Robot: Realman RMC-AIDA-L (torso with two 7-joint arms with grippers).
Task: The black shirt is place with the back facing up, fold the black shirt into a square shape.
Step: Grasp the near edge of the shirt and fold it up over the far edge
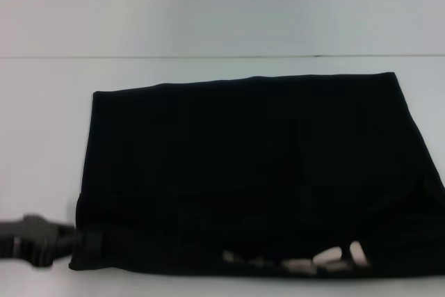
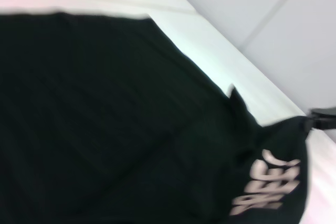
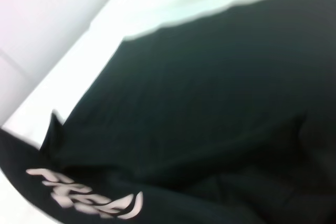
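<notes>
The black shirt [image 1: 250,172] lies folded into a wide rectangle on the white table [image 1: 42,137]. A strip of pale pink lettering [image 1: 327,259] shows along its near edge. My left gripper [image 1: 69,240] is at the shirt's near left corner, touching the fabric. The left wrist view shows the shirt [image 2: 105,119] with the lettering [image 2: 265,187]. A small dark part, likely my right gripper [image 2: 323,113], sits at the shirt's far raised corner there. The right wrist view shows the shirt [image 3: 210,103] and the lettering [image 3: 84,195], not its own fingers.
White table surface [image 1: 222,67] runs behind the shirt to a grey wall [image 1: 222,5]. The shirt's right side runs off the head view's right edge. The table's far edge shows in the left wrist view [image 2: 220,40].
</notes>
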